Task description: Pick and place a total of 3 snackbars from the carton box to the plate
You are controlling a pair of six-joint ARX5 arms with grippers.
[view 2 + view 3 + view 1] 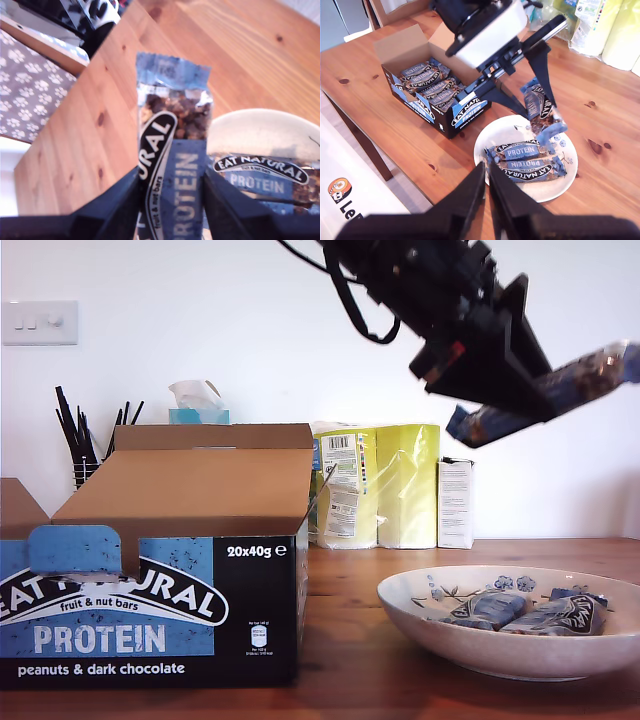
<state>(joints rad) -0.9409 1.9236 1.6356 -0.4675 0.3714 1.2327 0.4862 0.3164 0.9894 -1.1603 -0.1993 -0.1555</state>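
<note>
High over the plate (500, 655) at the exterior view's right, my first gripper (520, 390) is shut on a snackbar (590, 370) that sticks out of both sides of the jaws. The first wrist view has that snackbar (172, 150) clamped between the dark fingers (125, 200), with the plate (260, 132) below. Two snackbars (485, 608) (560, 615) lie in the plate. The carton box (150, 610) stands open at the exterior view's left; several snackbars (427, 82) fill it. My second gripper (486, 175) hangs shut and empty high above the plate's (540, 192) edge.
Yellow-wrapped rolls (380, 485), a small white box (455, 502), a tissue box (198, 405) and a holder of black sticks (85, 440) stand along the back wall. The wooden table's edge (395, 165) runs close to the carton box.
</note>
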